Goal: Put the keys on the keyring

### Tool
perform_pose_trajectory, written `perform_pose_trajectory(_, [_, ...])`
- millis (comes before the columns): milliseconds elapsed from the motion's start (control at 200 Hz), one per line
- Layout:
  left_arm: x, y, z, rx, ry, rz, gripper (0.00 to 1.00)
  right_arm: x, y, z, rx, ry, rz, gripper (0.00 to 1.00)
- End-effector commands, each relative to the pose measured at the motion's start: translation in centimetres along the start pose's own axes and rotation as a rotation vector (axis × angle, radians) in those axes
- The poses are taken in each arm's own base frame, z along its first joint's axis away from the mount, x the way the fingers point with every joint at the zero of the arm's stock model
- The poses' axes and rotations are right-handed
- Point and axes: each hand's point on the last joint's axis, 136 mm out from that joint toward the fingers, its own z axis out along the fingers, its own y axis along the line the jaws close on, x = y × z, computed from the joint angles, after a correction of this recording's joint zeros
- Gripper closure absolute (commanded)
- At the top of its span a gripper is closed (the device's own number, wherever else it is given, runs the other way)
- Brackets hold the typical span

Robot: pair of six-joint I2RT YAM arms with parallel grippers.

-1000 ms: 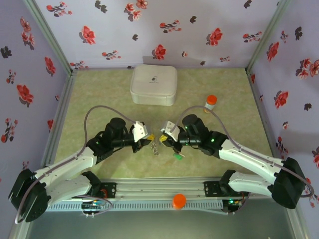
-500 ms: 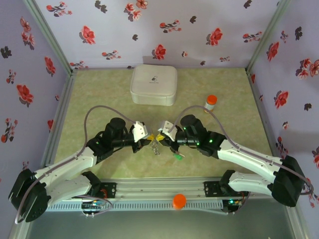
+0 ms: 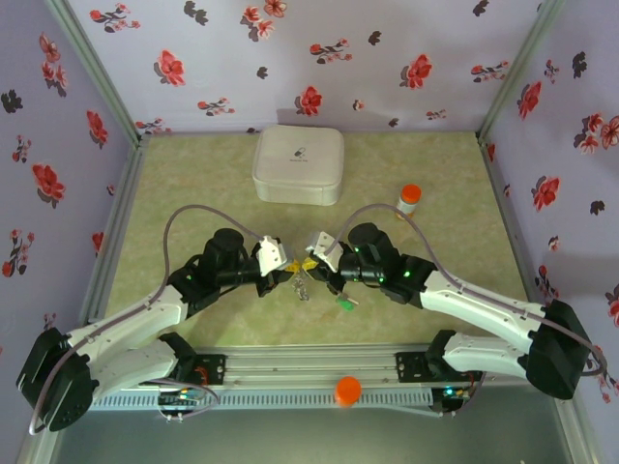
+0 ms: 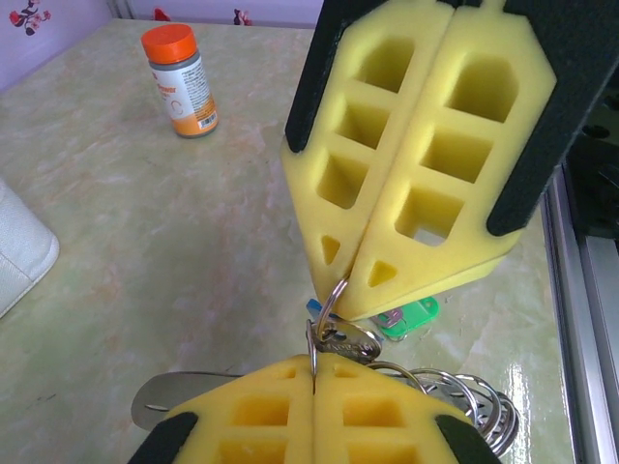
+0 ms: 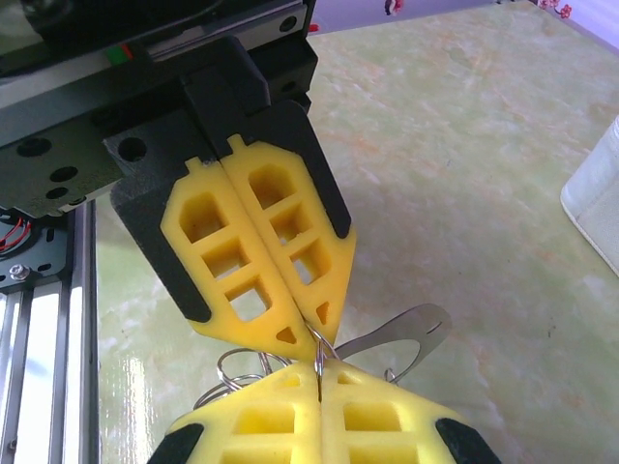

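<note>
Two yellow-padded grippers meet tip to tip, close to the middle of the table's near edge. The left gripper (image 4: 312,365) is clamped tight, pads flat together, with a thin silver wire keyring (image 4: 330,295) poking out of the seam. The right gripper (image 5: 319,372) is pinched closed too, gripping that same keyring from the other side. Right at the join sits a small silver key (image 4: 346,338) with a sliver of blue plastic (image 4: 314,307) just beside it. Whether that key is threaded on, I cannot tell. A cluster of silver split rings (image 4: 469,401) bunches beside the left pads. The green-tagged key (image 4: 411,317) lies on the mottled green table (image 3: 193,193), just beneath the right gripper. Well back, a white rounded square case (image 3: 297,164) sits by the far edge, with an orange-capped bottle (image 3: 409,199) to its right.
</note>
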Motion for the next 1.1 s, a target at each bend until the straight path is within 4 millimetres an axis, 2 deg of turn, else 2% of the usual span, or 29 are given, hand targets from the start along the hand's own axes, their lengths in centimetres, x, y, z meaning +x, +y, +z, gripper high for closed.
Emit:
perform_pose_trajectory(0, [-1.9,0.2,-0.4,0.001,-0.048,0.040,1.00,-1.3,-0.8,0.0,0.043,-0.017,0.021,1.00])
perform_pose_trajectory(250, [-2.0,0.1,-0.5,-0.001,-0.054,0.053,1.00,-1.3,-1.2,0.1,0.063,-0.011,0.061,1.00])
perform_pose_trajectory(435, [-2.1,0.1,-0.7,-0.010,-0.071,0.087,1.00,-0.5,-2.0,0.1,0.111,0.034,0.121,1.00])
perform_pose_trajectory(720, [-2.4,0.4,-0.8,-0.033,-0.097,0.119,1.00,1.0,-1.6,0.4,0.091,0.085,0.173,1.00])
perform_pose_trajectory(1095, [-2.0,0.5,-0.9,-0.048,-0.090,0.127,1.00,0.5,-0.9,-0.6,0.058,0.069,0.179,0.98])
